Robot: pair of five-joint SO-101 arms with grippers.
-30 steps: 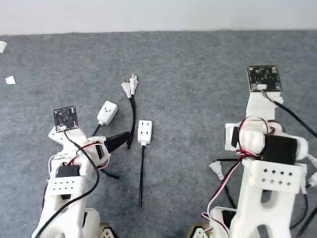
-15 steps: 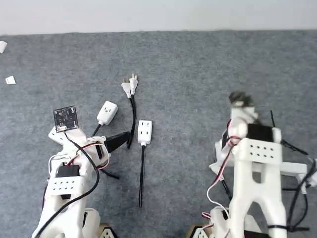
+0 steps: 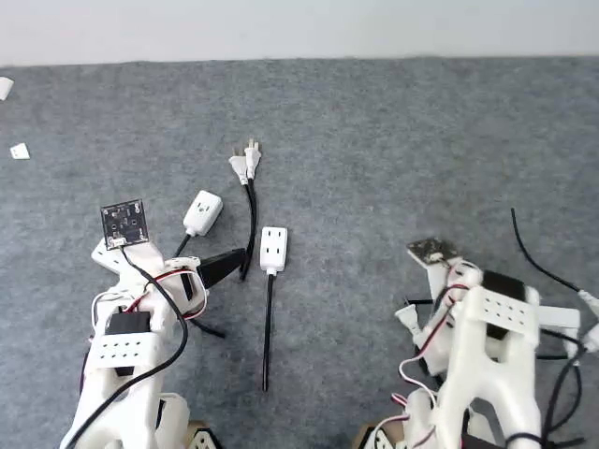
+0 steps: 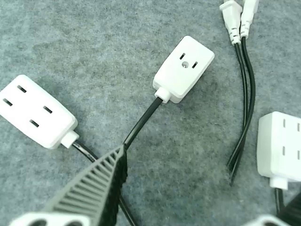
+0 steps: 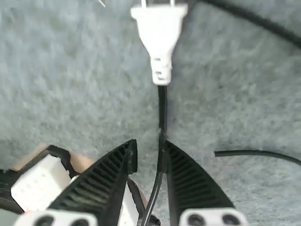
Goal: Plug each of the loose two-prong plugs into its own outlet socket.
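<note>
Right arm came way back over the last sec: you'd had it stretched up the table w/ its camera board far out, then it folded in toward its base, wrist tipped down at the mat (image 3: 374,122). Left arm, plugs and outlets didn't budge.

Your right gripper (image 5: 150,143) sat low over the cord (image 5: 161,110) of the near plug (image 5: 160,26). Its jaws were a narrow gap apart, straddling the cord behind the plug body, and not clamped on it as far as I could see. That plug lay flat on the mat, prongs pointing away from the gripper. It was close to the right arm's base and well apart from every outlet.

Your left gripper (image 3: 220,267) was parked w/ jaws wide apart, holding nothing, 1 finger just beside the cord of the 3-hole outlet (image 3: 203,212). The outlet block (image 3: 273,249) lay near it and a 3rd outlet (image 4: 35,113) lay close by that arm. The 2 more plugs (image 3: 245,161) lay side by side farther up the mat, unplugged.

My read was that you were on pickup of the near plug, w/ at least 1 other already plugged in. For the next move you'd prob want to slide fwd and close on the plug body, not the thin cord, since a cord grip lets the plug swing. After that comes a long carry across to an outlet w/ prongs squared to the slots, and the left arm likely has to pin that outlet down.
</note>
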